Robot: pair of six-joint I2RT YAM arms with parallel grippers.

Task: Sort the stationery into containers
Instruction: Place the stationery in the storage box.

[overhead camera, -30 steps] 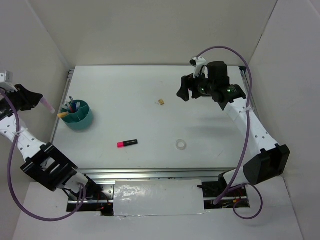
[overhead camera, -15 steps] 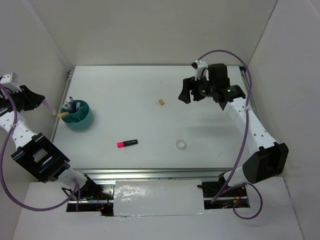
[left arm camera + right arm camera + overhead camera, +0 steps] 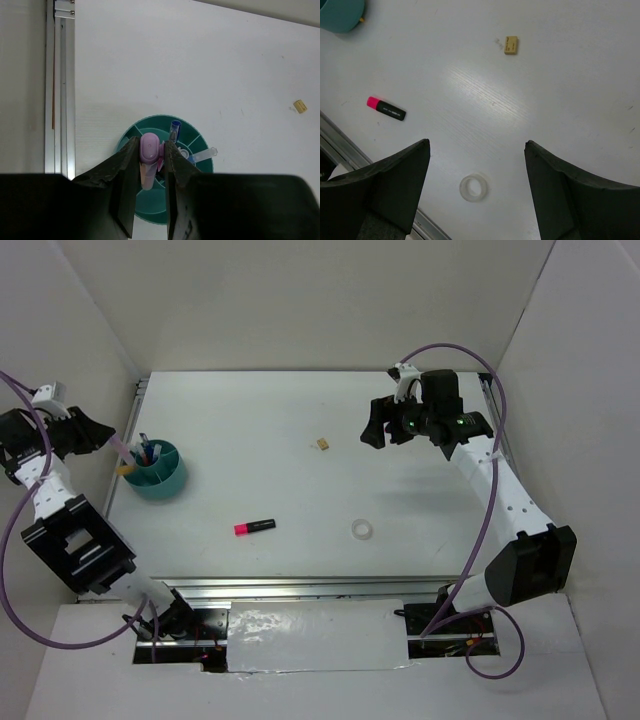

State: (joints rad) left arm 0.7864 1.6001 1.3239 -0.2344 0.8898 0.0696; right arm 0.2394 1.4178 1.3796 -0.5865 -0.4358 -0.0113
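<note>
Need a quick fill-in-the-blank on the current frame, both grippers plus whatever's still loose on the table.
1. The left gripper is shut on a pink marker, right above the teal ___.
2. The right gripper hovers over the table with its jaws ___.
3. Counting the tan eraser, the clear tape ring and the pink-capped black highlighter, ___ items lie loose on the table.

Missing words: cup; open; three.

The left gripper's fingers (image 3: 125,190) hid part of the marker (image 3: 148,152) and the cup's (image 3: 155,122) near rim; the right wrist view cropped that cup.
</note>
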